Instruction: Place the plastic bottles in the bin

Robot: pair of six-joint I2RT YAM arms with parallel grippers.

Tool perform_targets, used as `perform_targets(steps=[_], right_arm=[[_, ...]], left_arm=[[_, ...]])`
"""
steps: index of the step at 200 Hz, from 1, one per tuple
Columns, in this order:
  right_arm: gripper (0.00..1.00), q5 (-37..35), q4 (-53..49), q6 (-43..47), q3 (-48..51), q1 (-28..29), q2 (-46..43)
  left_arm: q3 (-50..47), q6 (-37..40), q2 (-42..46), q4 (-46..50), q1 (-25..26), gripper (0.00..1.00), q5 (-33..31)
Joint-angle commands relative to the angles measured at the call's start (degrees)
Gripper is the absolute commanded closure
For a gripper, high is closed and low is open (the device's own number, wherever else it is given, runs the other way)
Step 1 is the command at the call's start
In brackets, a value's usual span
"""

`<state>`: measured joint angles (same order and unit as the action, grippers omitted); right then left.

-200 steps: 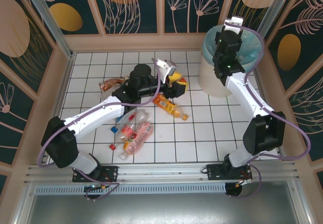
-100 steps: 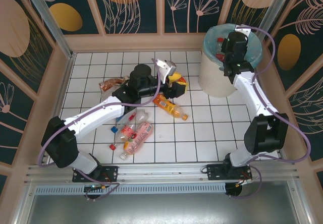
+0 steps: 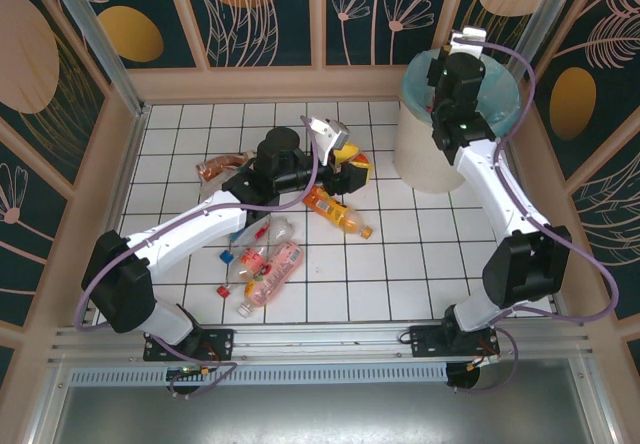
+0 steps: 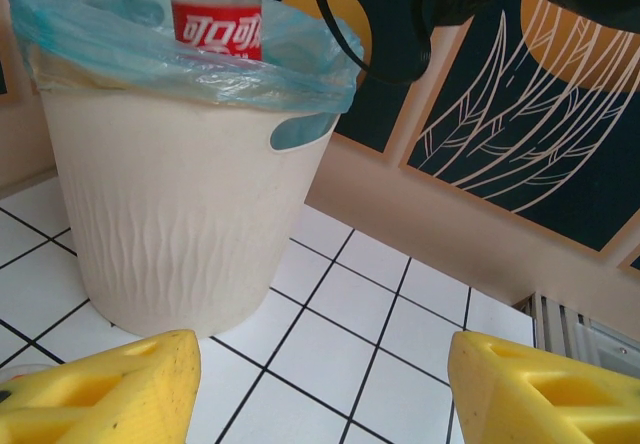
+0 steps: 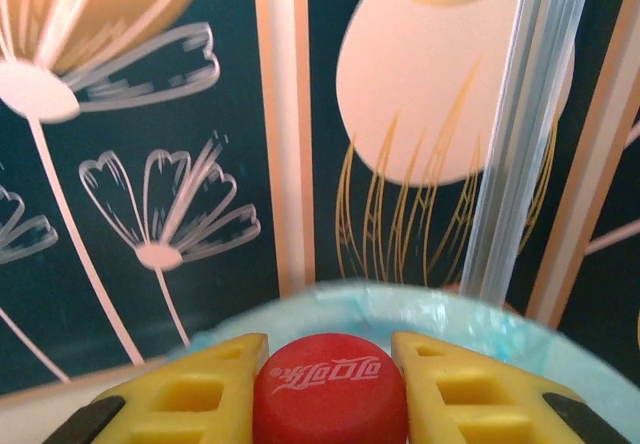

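Near edge, left of centre: loose bottles (image 3: 262, 262) lie in a heap on the table (image 3: 400, 264), clear w/ pink and red labels, some crushed.
Mid-table: orange-label bottle (image 3: 338, 214) lies on its side, apart from the heap.
Left gripper (image 4: 322, 354): hangs just past the orange-label bottle, fingers apart, bare tile between them, facing the bin.
Far-left: brown bottle (image 3: 222, 165) lies right beside other bottles, partly hidden under the left arm.
Far-right corner: bin (image 3: 415, 154) stands upright, blue-green liner (image 4: 250, 79) folded over its rim.
Right gripper (image 5: 328, 354): over the bin mouth, fingers clamped on a red cap (image 5: 330, 404), one each side.
Held item: red-label bottle (image 4: 217, 29) stands upright w/ label above the rim; prob. the same bottle as the cap.
Risk 1: drop from this height. The bottle is light and could bounce off the rim or snag the liner and land outside the bin.
Risk 2: grip is on the cap only. Bottle could swing, or slip out early, if the arm jerks.
Risk 3: liner is loose. A bottle or finger dragging on it could pull it off the rim.
Risk 4: arms are close near the bin's near side. Contact is poss. if both move at once.
Risk 5: orange-label bottle is round and could roll away from a poorly centred pinch.
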<state>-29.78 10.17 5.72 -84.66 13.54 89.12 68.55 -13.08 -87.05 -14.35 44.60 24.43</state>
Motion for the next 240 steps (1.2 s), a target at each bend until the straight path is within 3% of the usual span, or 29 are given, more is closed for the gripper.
perform_targets(steps=[1, 39, 50, 99, 143, 240], right_arm=[[1.0, -2.87, 8.87, 3.92, -1.39, 0.04, 2.22], [1.0, -6.59, 14.01, 10.43, 3.16, 2.82, 3.18], [0.92, -6.48, 13.57, 9.14, 4.79, 3.19, 1.86], [0.76, -4.59, 3.35, -2.28, 8.64, 1.56, -2.72], [0.79, 8.64, -10.6, -13.08, 6.89, -5.51, -2.02], [0.73, 22.54, -27.49, -13.82, -1.58, -9.42, 6.99]], left_arm=[[-0.44, 0.52, -0.49, -1.99, 0.27, 0.33, -0.52], [-0.44, 0.68, -0.59, -1.9, 0.25, 0.33, -0.47], [-0.48, 0.61, -0.59, -1.87, 0.29, 0.33, -0.52], [-0.38, -0.18, -0.8, -2.0, 0.28, 0.33, -0.14], [-0.35, -0.44, -0.85, -1.95, 0.28, 0.33, -0.07], [-0.35, -0.6, -1.48, -1.8, 0.3, 0.33, -0.08]])
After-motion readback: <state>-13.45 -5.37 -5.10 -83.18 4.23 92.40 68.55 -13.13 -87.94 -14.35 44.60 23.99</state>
